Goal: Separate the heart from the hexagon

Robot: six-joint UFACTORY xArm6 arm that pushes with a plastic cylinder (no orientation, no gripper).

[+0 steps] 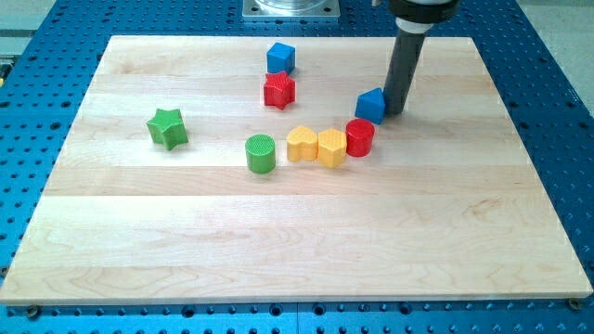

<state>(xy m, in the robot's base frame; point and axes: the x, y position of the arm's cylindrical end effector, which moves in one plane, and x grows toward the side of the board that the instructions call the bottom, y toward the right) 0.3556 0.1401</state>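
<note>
A yellow heart (pixel 301 144) lies near the board's middle, touching a yellow hexagon (pixel 331 147) on its right side. A red cylinder (pixel 360 137) touches the hexagon's right side. My tip (pixel 396 110) rests on the board just right of a blue block (pixel 370 105), touching or nearly touching it. The tip is above and to the right of the heart and hexagon, apart from both.
A green cylinder (pixel 261 153) stands just left of the heart. A red star (pixel 278 90) and a blue cube (pixel 280 57) sit toward the view's top. A green star (pixel 167 127) lies at the left. The wooden board (pixel 297 269) rests on a blue perforated table.
</note>
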